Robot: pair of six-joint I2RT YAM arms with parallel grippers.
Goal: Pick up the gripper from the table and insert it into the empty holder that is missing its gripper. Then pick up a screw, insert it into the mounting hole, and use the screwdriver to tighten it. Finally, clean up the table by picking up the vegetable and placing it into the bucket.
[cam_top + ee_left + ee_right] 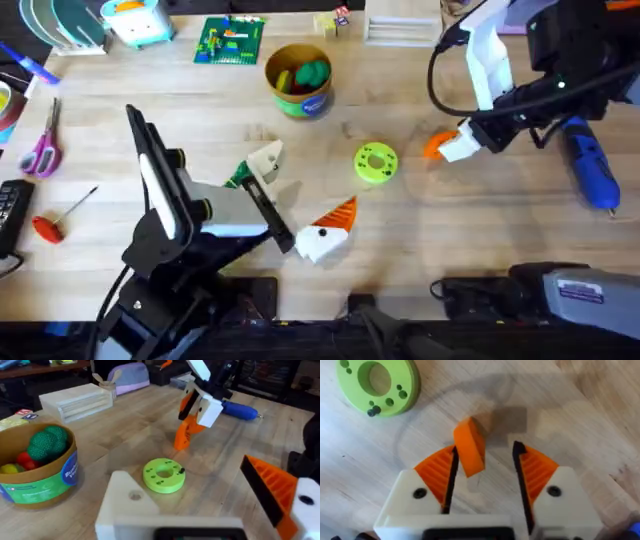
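**Right arm has the loose finger between its jaws, insert step not started**

So the task is on step one: getting the loose orange ribbed plastic wedge, the gripper [469,452], picked up. The right gripper [485,467] sits over it near the middle-right of the pale wooden desk [450,230]. In the right wrist view the jaws are spread, and the wedge is in the gap between them, leaning against one orange pad with clear space to the other. So it's bracketed, not pinched. Whether it's resting on the desk or partly hanging can't be told for sure.

The left gripper [300,215] lies low near the middle of the desk with its jaws spread. One side carries an orange ribbed piece, the other is the bare white-cream wedge mount with no orange on it, the holder [266,158]. That's where the wedge has to go, well apart from the right arm across the desk.

Next move is probably closing square on the wedge, which sits skewed, so it may twist or pop out. Then it needs carrying over and lining up with the mount.

The lime-green ring-shaped disc [376,163] sits between the two arms, and the thick bright blue screwdriver [592,170] lies by the right edge. The small round yellow-tan bucket [298,80] is toward the back.
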